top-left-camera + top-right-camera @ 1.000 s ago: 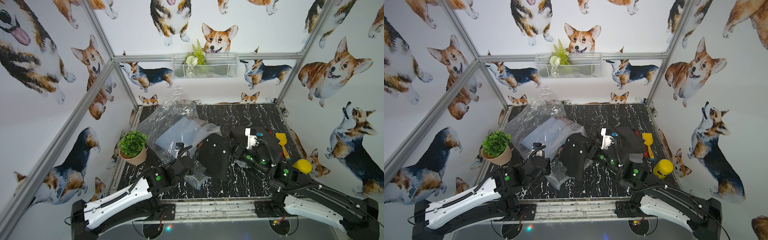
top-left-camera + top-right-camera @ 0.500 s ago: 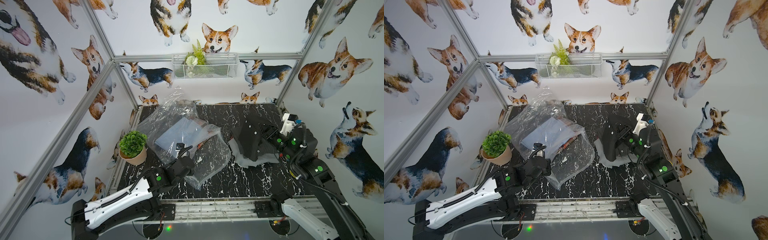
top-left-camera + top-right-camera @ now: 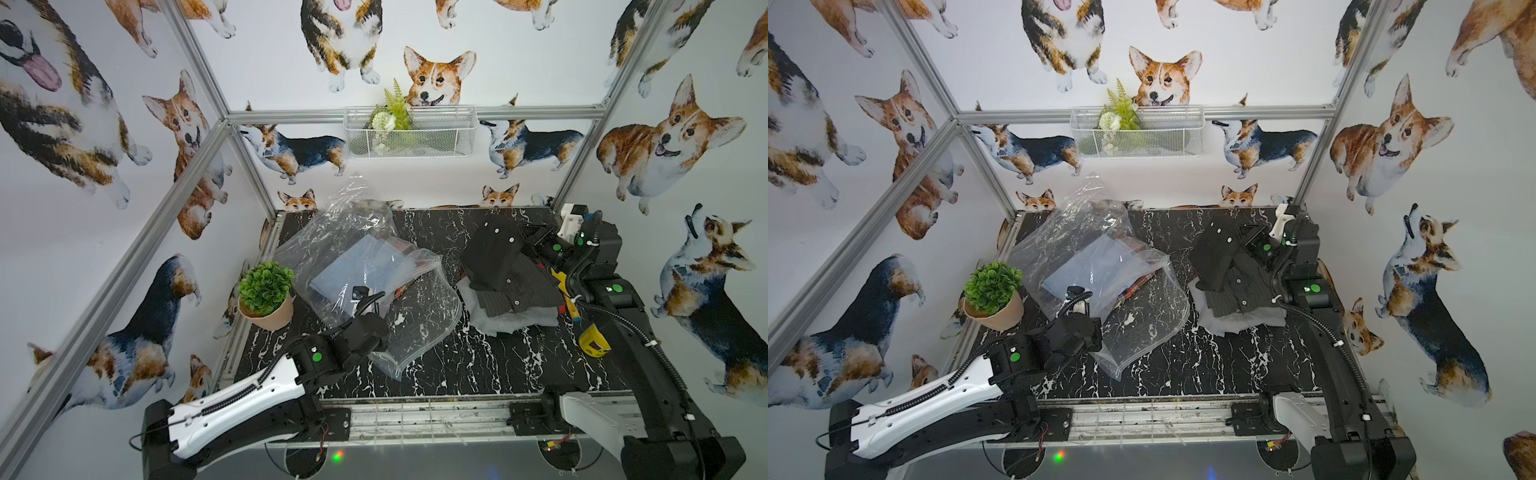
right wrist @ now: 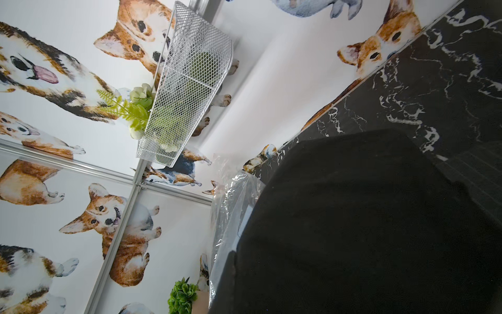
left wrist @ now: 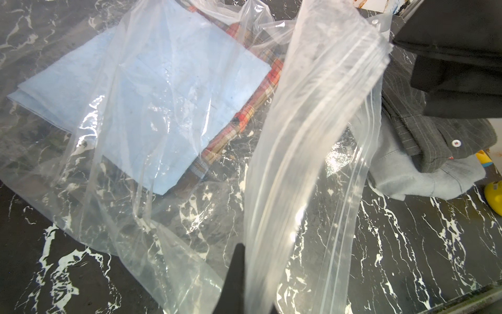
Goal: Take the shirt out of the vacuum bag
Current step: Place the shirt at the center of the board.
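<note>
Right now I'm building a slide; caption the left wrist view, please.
Left gripper pinching the zip edge of the vacuum bag; blue cloth and plaid cloth inside, black shirt outside.

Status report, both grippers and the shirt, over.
Left gripper shut on vacuum bag edge. Right gripper shut on black shirt, outside bag, over clothes pile. Nothing blocking.

Crinkly clear vacuum bag (image 3: 419,316), zip mouth gaping, slumped at 10 o'clock, black white-buttoned shirt (image 3: 494,253) outside it, lifted at 2 o'clock, hanging loose
</note>
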Action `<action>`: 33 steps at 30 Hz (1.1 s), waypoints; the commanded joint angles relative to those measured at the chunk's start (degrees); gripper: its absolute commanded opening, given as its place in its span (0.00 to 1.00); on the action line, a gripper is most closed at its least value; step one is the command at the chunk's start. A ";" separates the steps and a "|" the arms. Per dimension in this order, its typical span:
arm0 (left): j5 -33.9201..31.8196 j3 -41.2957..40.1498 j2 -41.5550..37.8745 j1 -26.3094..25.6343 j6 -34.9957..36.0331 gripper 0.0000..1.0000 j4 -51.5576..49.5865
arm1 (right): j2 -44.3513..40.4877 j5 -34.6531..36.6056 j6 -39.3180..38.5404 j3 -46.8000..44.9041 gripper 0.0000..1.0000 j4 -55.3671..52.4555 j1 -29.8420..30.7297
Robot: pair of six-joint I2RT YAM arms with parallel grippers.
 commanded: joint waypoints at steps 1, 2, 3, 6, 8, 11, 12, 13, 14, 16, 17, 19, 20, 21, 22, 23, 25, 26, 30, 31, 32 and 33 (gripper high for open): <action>-0.29 0.24 -0.81 0.01 -0.29 0.00 -0.65 | -1.76 -0.05 -0.38 -9.93 0.00 11.34 -2.19; -0.29 0.16 -0.95 0.06 -0.28 0.00 -0.74 | -2.81 0.27 -0.30 -13.93 0.00 14.19 -3.28; -0.29 -0.11 -1.09 0.02 -0.19 0.00 -0.74 | -3.04 -0.32 -0.10 -17.33 0.00 16.16 -4.57; -0.04 -0.47 -1.09 0.05 -0.28 0.00 -0.82 | -1.99 -2.45 -0.11 -22.67 0.00 17.95 -6.48; 0.22 -0.82 -1.00 -0.02 -0.35 0.00 -0.58 | -2.22 -2.75 -0.99 -26.23 0.00 17.67 -6.51; 0.49 -0.79 -0.88 0.06 -0.41 0.00 -0.39 | -7.37 1.07 -1.89 -33.00 0.00 15.74 -6.51; 0.57 -0.76 -0.91 -0.02 -0.42 0.00 -0.32 | -9.22 2.89 -3.17 -34.55 0.00 13.81 -6.51; 0.71 -0.74 -0.92 0.03 -0.38 0.00 -0.30 | -11.54 6.12 -5.00 -35.94 0.00 10.49 -6.51; 0.77 -0.64 -0.92 -0.01 -0.33 0.00 -0.23 | -13.12 8.75 -6.74 -36.92 0.00 8.16 -6.59; 1.11 -0.54 -0.70 0.05 -0.29 0.00 -0.21 | -14.77 11.86 -9.71 -37.83 0.00 4.95 -6.73; 1.32 -0.44 -0.56 -0.01 -0.28 0.00 -0.28 | -15.30 13.22 -10.64 -37.83 0.00 3.08 -6.94; 1.70 -0.30 -0.24 0.01 -0.19 0.00 -0.30 | -16.24 16.21 -11.91 -37.71 0.00 0.77 -7.25; 1.82 -0.15 -0.14 0.06 -0.19 0.00 -0.31 | -16.60 16.82 -12.11 -37.88 0.00 0.36 -7.68; 1.99 -0.13 -0.06 0.06 -0.19 0.00 -0.34 | -16.67 17.10 -12.20 -37.86 0.00 0.02 -8.28; 2.29 0.04 0.06 -0.01 -0.15 0.00 -0.22 | -16.39 17.03 -12.33 -37.83 0.00 -0.05 -8.57; 2.41 0.13 0.05 0.05 -0.13 0.00 -0.29 | -15.81 16.68 -12.54 -37.52 0.00 -0.22 -8.83; 2.35 -0.08 -0.34 0.03 -0.32 0.00 -0.40 | -14.21 16.04 -12.58 -36.61 0.11 -0.79 -9.27; 2.35 -0.13 -0.52 -0.01 -0.39 0.00 -0.39 | -13.80 15.02 -12.56 -36.38 0.27 -0.69 -9.64; 2.41 -0.84 -1.30 0.01 -0.79 0.00 -0.52 | -14.93 10.37 -10.38 -36.63 0.62 1.05 -10.93; 2.42 -0.90 -1.41 -0.03 -0.74 0.00 -0.57 | -15.37 8.70 -9.52 -36.60 0.68 1.81 -11.24; 2.43 -0.92 -1.38 0.00 -0.71 0.00 -0.65 | -15.74 7.67 -8.68 -36.23 0.72 1.90 -11.32; 2.43 -0.84 -1.51 0.05 -0.65 0.00 -0.73 | -15.86 6.88 -8.26 -35.66 0.74 1.71 -11.34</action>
